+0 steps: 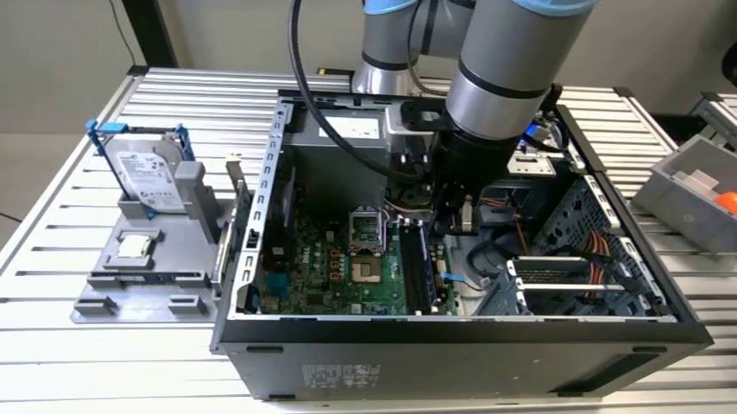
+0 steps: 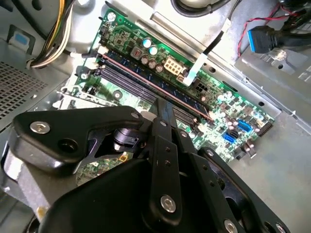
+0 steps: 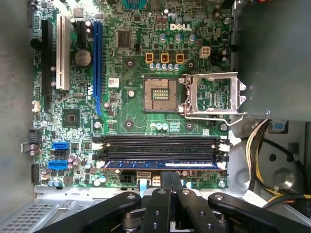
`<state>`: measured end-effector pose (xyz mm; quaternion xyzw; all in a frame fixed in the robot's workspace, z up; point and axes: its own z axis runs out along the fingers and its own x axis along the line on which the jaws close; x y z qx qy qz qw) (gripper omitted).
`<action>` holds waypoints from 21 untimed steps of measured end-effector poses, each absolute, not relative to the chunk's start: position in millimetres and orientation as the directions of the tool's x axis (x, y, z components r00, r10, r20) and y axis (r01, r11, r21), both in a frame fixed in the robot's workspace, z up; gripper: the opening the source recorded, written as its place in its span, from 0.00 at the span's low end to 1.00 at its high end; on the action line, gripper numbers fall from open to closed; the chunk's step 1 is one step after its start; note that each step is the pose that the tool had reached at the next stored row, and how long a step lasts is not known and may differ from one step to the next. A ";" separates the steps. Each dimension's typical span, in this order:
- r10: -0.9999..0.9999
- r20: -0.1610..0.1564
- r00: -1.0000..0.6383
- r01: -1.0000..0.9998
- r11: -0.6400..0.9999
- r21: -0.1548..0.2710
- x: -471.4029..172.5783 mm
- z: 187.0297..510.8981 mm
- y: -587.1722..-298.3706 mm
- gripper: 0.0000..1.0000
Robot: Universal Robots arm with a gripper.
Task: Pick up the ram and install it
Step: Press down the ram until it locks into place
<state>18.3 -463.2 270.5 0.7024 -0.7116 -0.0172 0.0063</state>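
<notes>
Ram (image 3: pixel 163 165): seated in one of the black memory slots (image 3: pixel 160 143) on the motherboard (image 3: pixel 121 97) — the slot at the board's edge, nearest the gripper in the first wrist view; it lies level along the slot, blue top edge showing
Gripper (image 3: pixel 171 180): fingers drawn together with no gap between them, holding nothing; their tips sit just beside the ram's long edge, near its middle, in the first wrist view
Gripper in the second wrist view (image 2: pixel 163 109): tips close over the row of slots
Arm (image 1: pixel 495 78): reaches down into the open computer case (image 1: pixel 461 345) in the exterior view, toward the case's far half
Room around the slots: the neighbouring slots stand bare; white latches (image 3: pixel 224 145) at the slot ends; the open processor socket (image 3: pixel 160 93) lies beyond them
Tight edges: a metal drive cage (image 1: pixel 564 285) and bundled cables (image 3: pixel 260 145) crowd the side on the exterior view's right
Outside the case: a hard drive (image 1: pixel 150 177) in a blue-handled frame on a grey stand (image 1: pixel 144 276), on the exterior view's left — well apart from the arm
</notes>
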 end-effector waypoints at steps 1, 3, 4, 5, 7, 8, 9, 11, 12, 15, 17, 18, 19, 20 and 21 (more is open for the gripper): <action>-1.000 -0.015 -0.013 -0.999 0.013 0.033 18.3 271.8 -463.2 0.00; -1.000 -0.015 -0.013 -0.999 0.013 0.033 18.3 275.4 -463.2 0.00; -1.000 -0.015 -0.013 -0.999 0.013 0.033 18.3 277.2 -463.2 0.00; -1.000 -0.015 -0.013 -0.999 0.013 0.033 18.2 278.7 -463.2 0.00; -1.000 -0.015 -0.013 -0.999 0.013 0.033 18.2 281.9 -463.2 0.00; -1.000 -0.015 -0.013 -0.999 0.013 0.033 18.2 283.6 -463.2 0.00; -1.000 -0.015 -0.013 -0.999 0.013 0.033 18.2 285.2 -463.2 0.00; -1.000 -0.015 -0.013 -0.999 0.013 0.033 18.2 288.4 -463.2 0.00; -1.000 -0.015 -0.013 -0.999 0.013 0.033 18.2 289.9 -463.2 0.00; -1.000 -0.015 -0.013 -0.999 0.013 0.033 18.2 293.4 -463.2 0.00; -1.000 -0.015 -0.013 -0.999 0.013 0.033 18.2 294.5 -463.2 0.00; -1.000 -0.014 -0.013 -0.999 0.013 0.033 18.2 295.0 -463.2 0.00; -1.000 -0.014 -0.013 -0.999 0.013 0.033 18.2 295.7 -463.2 0.00; -1.000 -0.014 -0.013 -0.999 0.013 0.033 18.3 296.4 -463.2 0.00; -1.000 -0.014 -0.013 -0.999 0.013 0.033 18.3 296.7 -463.2 0.00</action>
